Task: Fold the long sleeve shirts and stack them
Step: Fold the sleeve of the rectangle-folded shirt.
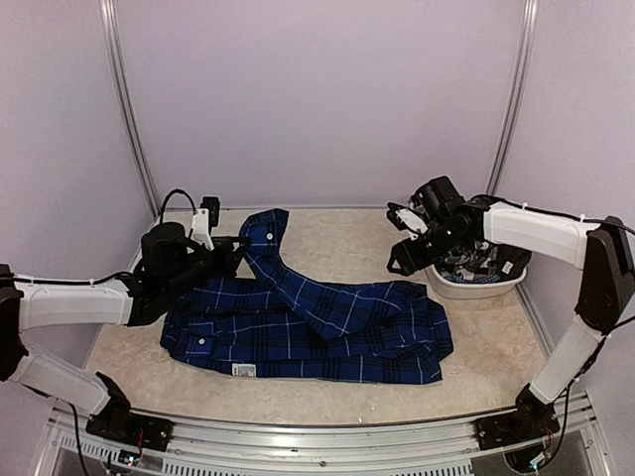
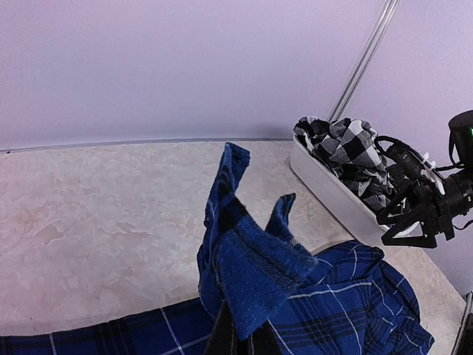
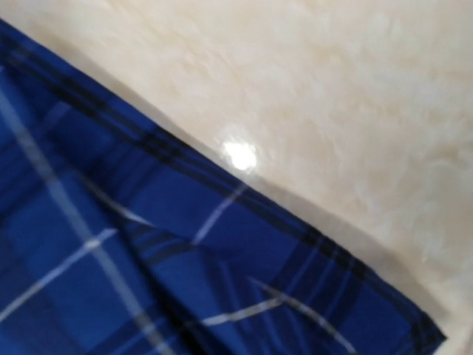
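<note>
A royal blue plaid long sleeve shirt (image 1: 317,327) lies spread across the middle of the table. One sleeve (image 1: 273,253) is pulled up and back toward the left. My left gripper (image 1: 238,250) is shut on that sleeve's cuff, which stands up out of the jaws in the left wrist view (image 2: 255,274). My right gripper (image 1: 405,246) hovers open and empty above the shirt's far right corner. Its wrist view shows only the shirt's hem (image 3: 222,244), not its fingers. A black-and-white checked shirt (image 2: 353,157) lies bunched in a white bin (image 1: 476,286) at the right.
The white bin (image 2: 329,188) stands by the right wall, just behind the right gripper (image 2: 414,225). Pale walls with metal posts (image 1: 124,109) close off the back and sides. Bare beige tabletop (image 1: 337,238) shows behind the shirt and along the front edge.
</note>
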